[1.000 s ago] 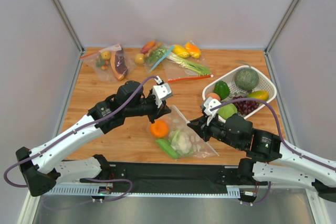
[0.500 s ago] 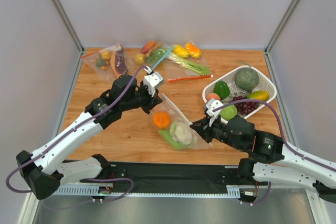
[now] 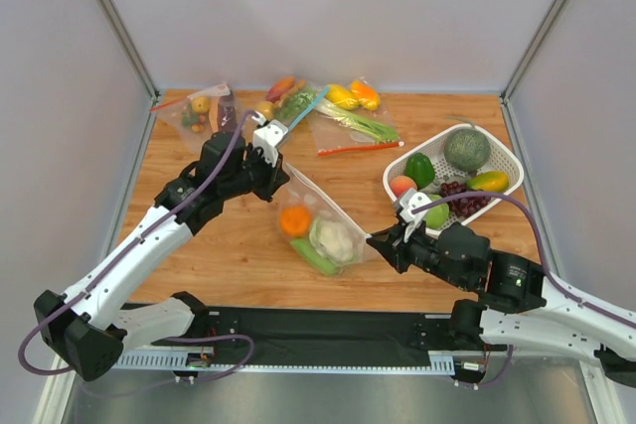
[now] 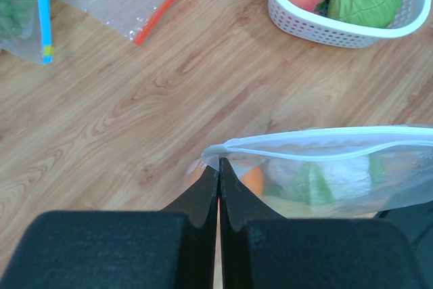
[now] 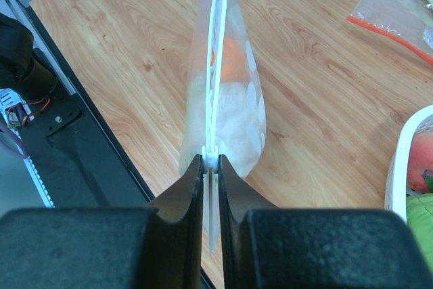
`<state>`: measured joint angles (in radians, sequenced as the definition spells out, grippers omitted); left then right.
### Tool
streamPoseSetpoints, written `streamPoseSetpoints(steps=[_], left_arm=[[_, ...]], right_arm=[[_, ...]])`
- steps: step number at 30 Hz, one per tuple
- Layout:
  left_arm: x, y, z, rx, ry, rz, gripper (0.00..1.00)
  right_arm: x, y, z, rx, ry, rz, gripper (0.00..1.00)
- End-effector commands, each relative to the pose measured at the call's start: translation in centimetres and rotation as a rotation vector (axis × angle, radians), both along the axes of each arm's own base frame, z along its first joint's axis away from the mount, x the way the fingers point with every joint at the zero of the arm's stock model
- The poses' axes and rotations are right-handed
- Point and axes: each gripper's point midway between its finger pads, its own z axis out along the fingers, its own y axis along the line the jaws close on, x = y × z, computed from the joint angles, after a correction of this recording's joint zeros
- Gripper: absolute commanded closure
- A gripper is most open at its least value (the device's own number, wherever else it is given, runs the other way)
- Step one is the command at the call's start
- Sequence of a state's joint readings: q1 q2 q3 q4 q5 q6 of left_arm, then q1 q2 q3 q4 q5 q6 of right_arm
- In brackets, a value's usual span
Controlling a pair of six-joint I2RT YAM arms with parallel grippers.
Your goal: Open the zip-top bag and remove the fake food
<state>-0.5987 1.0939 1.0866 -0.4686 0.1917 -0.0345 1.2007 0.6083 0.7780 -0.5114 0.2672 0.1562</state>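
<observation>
Left gripper (image 4: 218, 172) pinching zip-top bag (image 4: 338, 167) corner. Right gripper (image 5: 210, 164) clamped on opposite zip end. Bag stretched between them, fake food (image 3: 333, 238) inside.

The top external camera looks down from high at the near side, taking in the whole wooden surface (image 3: 238, 255). The left wrist camera sits close behind the left hand (image 4: 218, 167), facing along the zip-top bag (image 4: 338, 160) toward the white basket (image 4: 318, 28). The right wrist camera, equally close behind the right hand (image 5: 210, 162), faces roughly the opposite way and sees that bag edge-on. All three views share the bag.
</observation>
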Motion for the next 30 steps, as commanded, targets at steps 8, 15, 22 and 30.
streamPoseSetpoints(steps=[8, 15, 22, 30], left_arm=[[2.8, 2.8, 0.4, -0.013, -0.006, 0.15, 1.0], [3.5, 4.0, 0.3, -0.017, 0.009, 0.206, 1.0], [3.3, 3.7, 0.7, -0.034, 0.0, 0.183, 1.0], [1.5, 0.7, 1.2, -0.105, 0.025, -0.011, 1.0]], right_arm=[[-0.1, -1.4, -0.2, 0.014, 0.012, -0.038, 1.0], [-0.2, -2.4, -0.1, 0.019, 0.015, -0.057, 1.0], [-0.2, -2.7, -0.5, 0.008, 0.022, -0.064, 0.99], [-0.1, -2.1, -0.1, -0.003, 0.016, -0.054, 0.46]])
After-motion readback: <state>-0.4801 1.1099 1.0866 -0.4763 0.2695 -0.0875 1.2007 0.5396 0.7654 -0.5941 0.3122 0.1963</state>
